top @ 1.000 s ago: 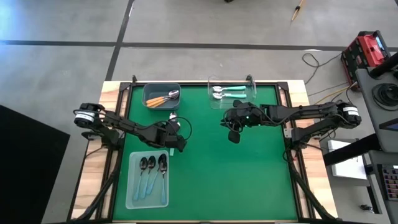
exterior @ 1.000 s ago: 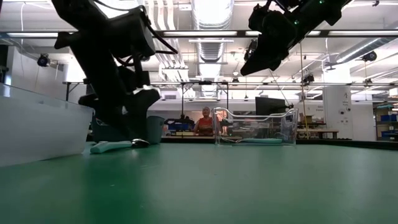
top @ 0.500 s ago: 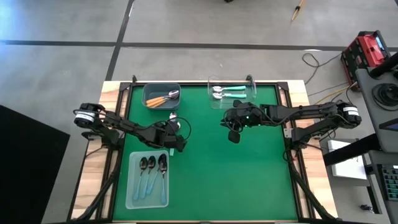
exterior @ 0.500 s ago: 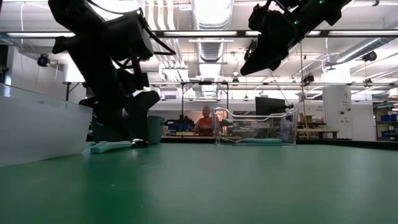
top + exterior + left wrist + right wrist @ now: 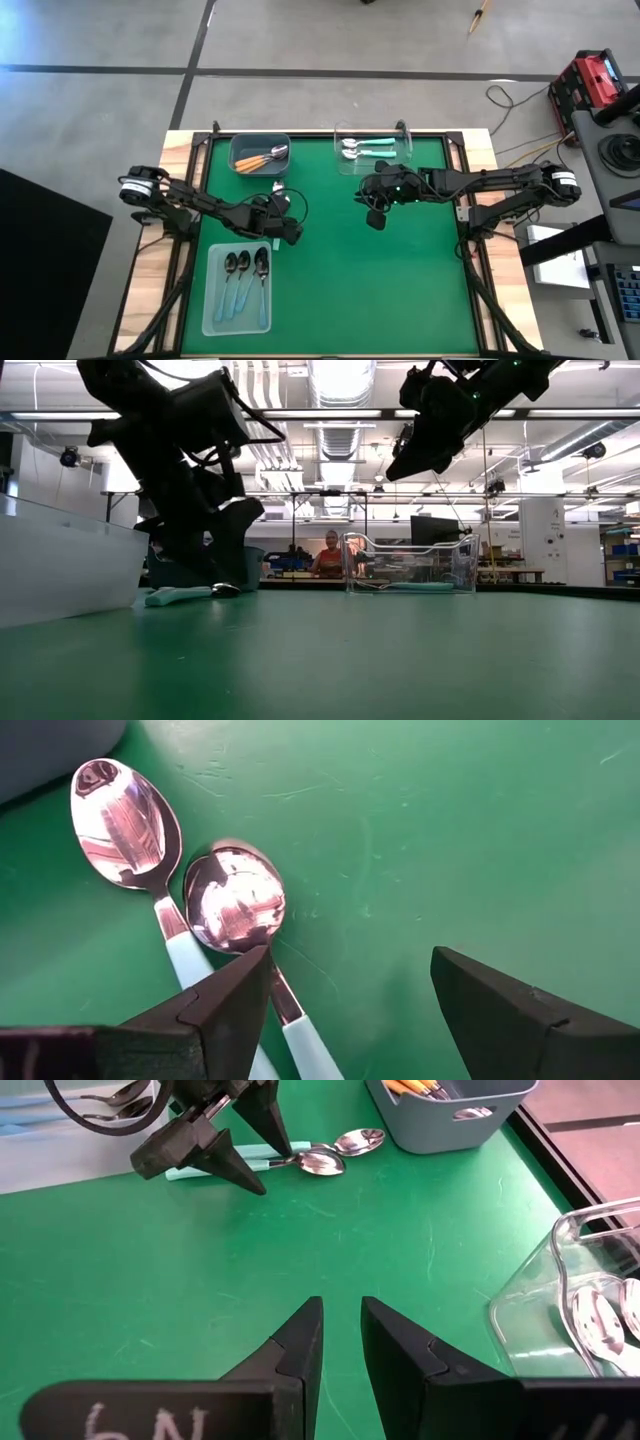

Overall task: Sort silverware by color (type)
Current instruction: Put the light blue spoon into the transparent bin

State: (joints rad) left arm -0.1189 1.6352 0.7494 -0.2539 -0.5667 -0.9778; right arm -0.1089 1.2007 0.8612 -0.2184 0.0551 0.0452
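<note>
Two spoons with silver bowls (image 5: 235, 900) and teal handles lie side by side on the green mat (image 5: 400, 280), also shown in the right wrist view (image 5: 320, 1160). My left gripper (image 5: 350, 955) is open and points down over them (image 5: 280, 225). One of its fingers (image 5: 220, 1005) stands over the neck of the nearer spoon, the other over bare mat. My right gripper (image 5: 340, 1305) is slightly open, holds nothing and hangs above the mat (image 5: 375, 213) near the clear container (image 5: 375, 150). My left gripper comes from above with its fingers spread. One fingertip (image 5: 255, 965) hides the neck (image 5: 285, 1005) of the nearer teal spoon. Whether it touches the spoon, I cannot tell.
A grey bin (image 5: 260, 155) at the far left holds orange-handled spoons. The clear container holds teal-handled spoons (image 5: 365, 148). A light-blue tray (image 5: 238, 290) near the left front holds four dark spoons. A person (image 5: 328, 555) is far off beyond the table.
My left gripper has shifted slightly over the two teal spoons. The spoons have stayed in place.
</note>
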